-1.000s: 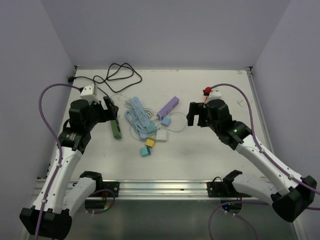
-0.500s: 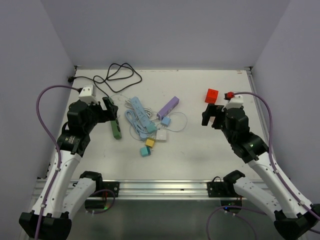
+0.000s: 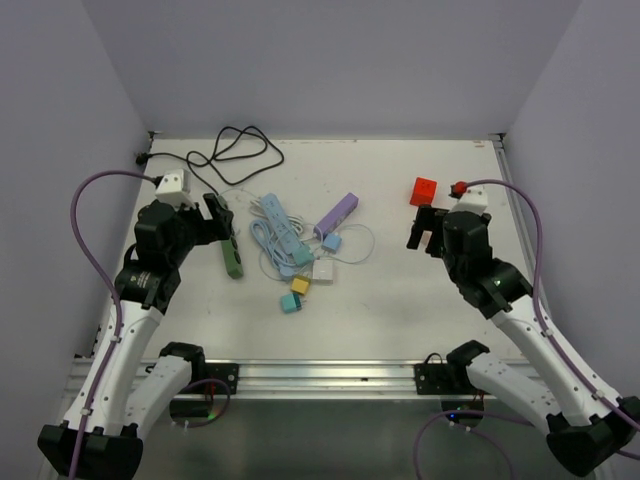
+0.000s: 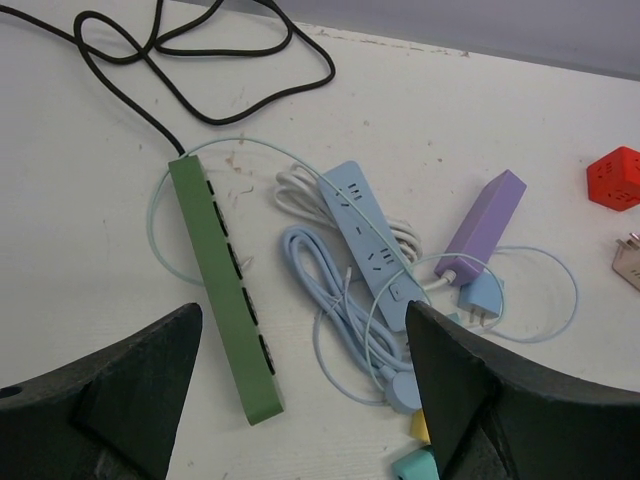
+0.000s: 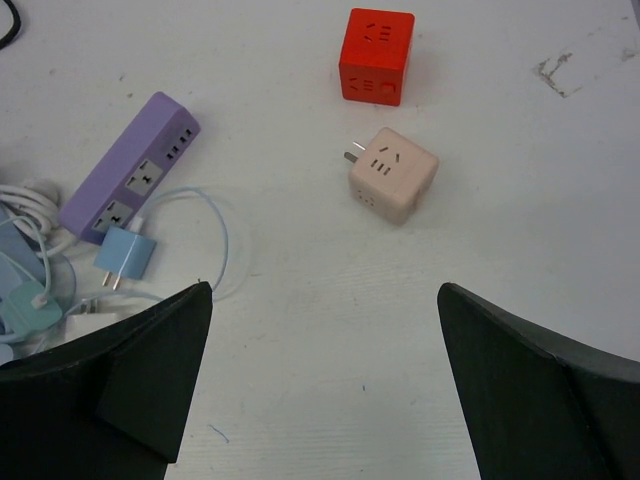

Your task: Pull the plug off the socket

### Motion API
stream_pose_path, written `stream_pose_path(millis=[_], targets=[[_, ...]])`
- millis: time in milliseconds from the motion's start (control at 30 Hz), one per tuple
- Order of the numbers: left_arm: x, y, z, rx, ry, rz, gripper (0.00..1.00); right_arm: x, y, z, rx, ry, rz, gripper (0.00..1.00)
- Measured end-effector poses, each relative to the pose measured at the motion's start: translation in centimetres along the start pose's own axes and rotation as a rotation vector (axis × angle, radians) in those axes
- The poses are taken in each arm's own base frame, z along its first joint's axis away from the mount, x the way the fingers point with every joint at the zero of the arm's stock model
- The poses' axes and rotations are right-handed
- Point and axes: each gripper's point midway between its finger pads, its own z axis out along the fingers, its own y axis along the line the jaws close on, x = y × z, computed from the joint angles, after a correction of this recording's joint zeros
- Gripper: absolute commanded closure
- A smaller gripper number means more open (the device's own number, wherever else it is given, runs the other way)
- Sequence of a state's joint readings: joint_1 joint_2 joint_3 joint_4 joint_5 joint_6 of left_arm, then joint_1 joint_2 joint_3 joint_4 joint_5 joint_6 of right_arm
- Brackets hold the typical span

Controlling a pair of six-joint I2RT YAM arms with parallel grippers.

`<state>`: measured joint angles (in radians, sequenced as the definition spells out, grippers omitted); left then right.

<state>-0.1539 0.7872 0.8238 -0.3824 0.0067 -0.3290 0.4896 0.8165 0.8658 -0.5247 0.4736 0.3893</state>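
A purple socket strip [image 4: 485, 222] [image 3: 338, 213] [image 5: 130, 170] lies mid-table with a white plug [image 4: 441, 283] pushed into its near end. A small blue adapter [image 4: 480, 297] [image 5: 125, 255] lies loose beside that end; a thin pale cable loops away from the adapter. My left gripper [image 3: 222, 226] [image 4: 305, 315] hangs open above the green strip [image 4: 225, 305] and the blue strip [image 4: 365, 240], holding nothing. At the right, my right gripper [image 3: 426, 230] [image 5: 325, 290] is open over bare table, near a pink cube socket [image 5: 393, 173] and a red cube socket [image 5: 377, 55] [image 3: 424, 190].
A black cord [image 3: 235, 150] coils at the back left, running from the green strip. The blue strip's cable is bundled beside it. A yellow cube [image 3: 299, 285], a teal cube [image 3: 290, 303] and a white adapter [image 3: 324, 271] lie in front of the strips. Walls close in left, right and back.
My right arm has drawn back from the middle toward the right, uncovering the red cube. The left gripper has stayed in place, its jaws barely wider.
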Motion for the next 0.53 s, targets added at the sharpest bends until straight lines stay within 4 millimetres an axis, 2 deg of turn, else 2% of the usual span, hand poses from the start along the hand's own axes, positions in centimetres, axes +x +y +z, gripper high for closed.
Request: stream_pose_path(millis=[167, 533], targets=[[-0.18, 0.65, 0.02, -0.037, -0.010, 0.000, 0.13, 0.66, -0.25, 0.54, 0.032, 0.034, -0.011, 0.01], [-0.40, 1.00, -0.10, -0.060, -0.023, 0.001, 0.13, 0.68, -0.24, 0.05, 0.015, 0.034, -0.013, 0.01]])
